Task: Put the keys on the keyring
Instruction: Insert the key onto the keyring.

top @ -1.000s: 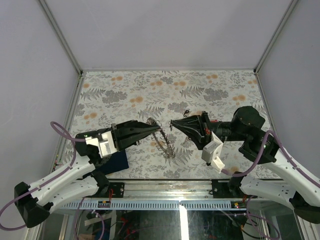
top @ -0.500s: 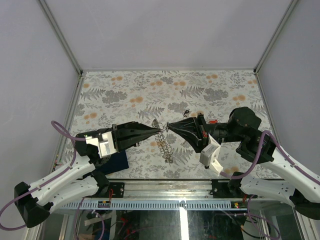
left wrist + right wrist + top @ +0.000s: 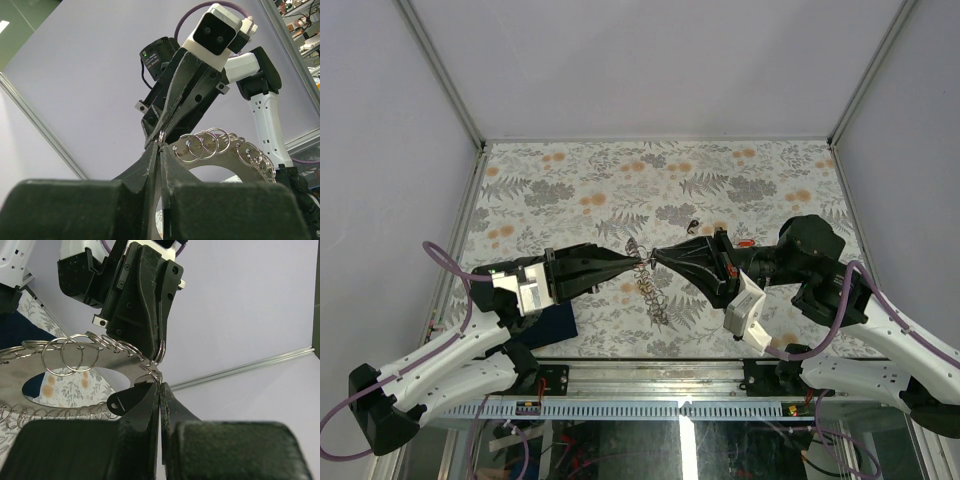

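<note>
The keyring [image 3: 653,292] is a silvery loop with many small wire rings. It hangs above the table between my two grippers. My left gripper [image 3: 641,262] is shut on a wire ring at its edge [image 3: 162,136]; the ring row [image 3: 215,144] runs off to the right. My right gripper [image 3: 656,255] is shut, tip to tip with the left one. A small black key [image 3: 125,400] sticks out beside its fingertips [image 3: 160,386], right at the keyring's rim [image 3: 100,357]. Another dark key [image 3: 692,224] lies on the table beyond the grippers.
A dark blue cloth [image 3: 548,322] lies at the near left, partly under my left arm. A small red object [image 3: 746,243] shows by my right arm. The flowered table cover [image 3: 620,180] stretches to the far wall.
My right gripper has moved left towards the left gripper and the two tips now meet. The keyring has shifted slightly with them.
</note>
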Controlling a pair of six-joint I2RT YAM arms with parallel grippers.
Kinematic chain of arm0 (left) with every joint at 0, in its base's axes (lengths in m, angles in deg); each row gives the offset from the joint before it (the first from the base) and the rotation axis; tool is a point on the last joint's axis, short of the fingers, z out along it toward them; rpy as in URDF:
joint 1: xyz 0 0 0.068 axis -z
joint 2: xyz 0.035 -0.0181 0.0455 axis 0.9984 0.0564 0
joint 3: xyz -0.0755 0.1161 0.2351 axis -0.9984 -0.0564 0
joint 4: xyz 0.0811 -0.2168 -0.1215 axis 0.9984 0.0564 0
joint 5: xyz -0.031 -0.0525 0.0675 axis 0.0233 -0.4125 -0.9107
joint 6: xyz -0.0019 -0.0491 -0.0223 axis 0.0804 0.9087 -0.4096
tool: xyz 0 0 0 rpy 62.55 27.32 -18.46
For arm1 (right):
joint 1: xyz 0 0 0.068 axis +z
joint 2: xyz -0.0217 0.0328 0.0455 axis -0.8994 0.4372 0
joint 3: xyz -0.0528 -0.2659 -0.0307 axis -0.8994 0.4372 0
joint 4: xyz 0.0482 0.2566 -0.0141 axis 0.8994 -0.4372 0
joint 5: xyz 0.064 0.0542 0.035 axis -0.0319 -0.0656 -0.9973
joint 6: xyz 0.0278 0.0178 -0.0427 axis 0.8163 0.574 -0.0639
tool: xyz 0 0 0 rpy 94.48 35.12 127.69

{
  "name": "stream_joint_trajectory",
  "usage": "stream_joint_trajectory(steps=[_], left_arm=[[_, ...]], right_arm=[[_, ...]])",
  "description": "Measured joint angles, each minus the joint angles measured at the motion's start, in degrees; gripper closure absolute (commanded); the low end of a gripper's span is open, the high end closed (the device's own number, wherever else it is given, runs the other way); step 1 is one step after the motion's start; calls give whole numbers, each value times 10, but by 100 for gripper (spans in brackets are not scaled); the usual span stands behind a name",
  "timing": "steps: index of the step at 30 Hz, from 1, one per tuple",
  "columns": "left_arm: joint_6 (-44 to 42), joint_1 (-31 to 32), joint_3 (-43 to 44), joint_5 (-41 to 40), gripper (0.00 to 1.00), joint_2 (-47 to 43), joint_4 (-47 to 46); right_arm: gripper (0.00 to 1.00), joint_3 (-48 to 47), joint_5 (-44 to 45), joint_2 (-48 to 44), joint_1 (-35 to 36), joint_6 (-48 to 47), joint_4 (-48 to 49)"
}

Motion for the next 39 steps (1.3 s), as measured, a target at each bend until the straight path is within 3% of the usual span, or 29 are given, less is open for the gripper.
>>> stream_joint_trajectory(steps=[39], left_arm=[[4, 0, 12, 9, 100, 7, 4]], right_arm=[[100, 0, -30, -3, 7, 28, 5]])
